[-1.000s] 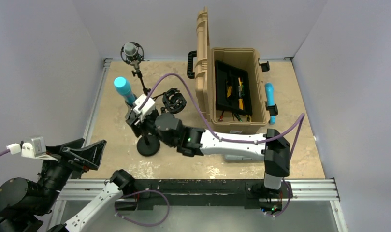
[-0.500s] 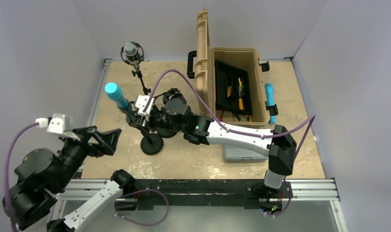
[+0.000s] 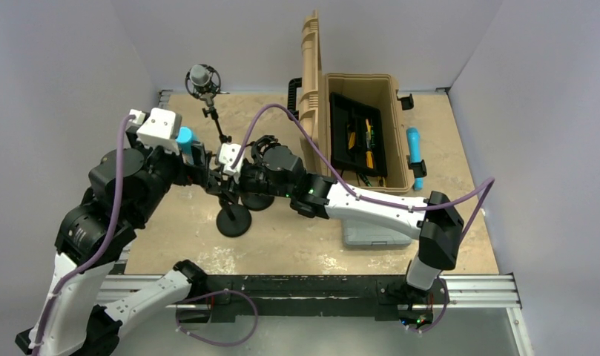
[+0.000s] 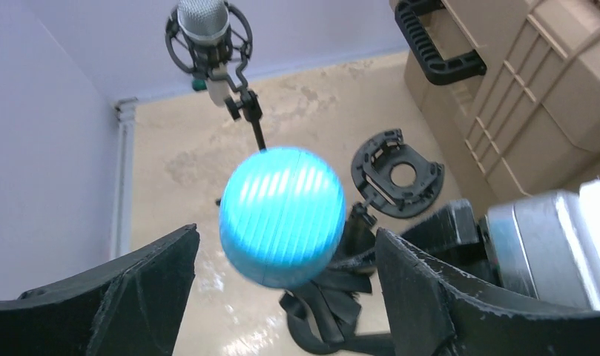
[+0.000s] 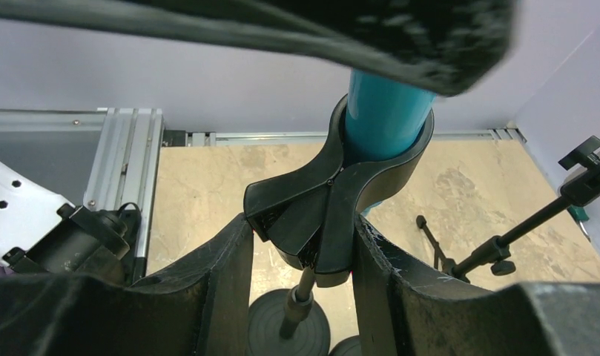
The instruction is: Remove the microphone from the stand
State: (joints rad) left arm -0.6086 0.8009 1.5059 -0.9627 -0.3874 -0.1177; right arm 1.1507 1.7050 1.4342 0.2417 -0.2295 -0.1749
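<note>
A blue microphone (image 3: 184, 136) is seen left of centre, partly hidden by the left gripper (image 3: 196, 159). The right gripper (image 3: 216, 179) is placed just beside it, above the stand (image 3: 233, 221). An open toolbox (image 3: 360, 78) is set at upper right.

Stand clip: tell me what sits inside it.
The blue microphone sits in the clip; its lower end is hidden by the clip, its top by a black finger.

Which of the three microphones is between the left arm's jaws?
The blue microphone held in the black clip on the near stand. The silver microphone sits in a ring mount farther back; the other blue one lies beside the toolbox.
</note>
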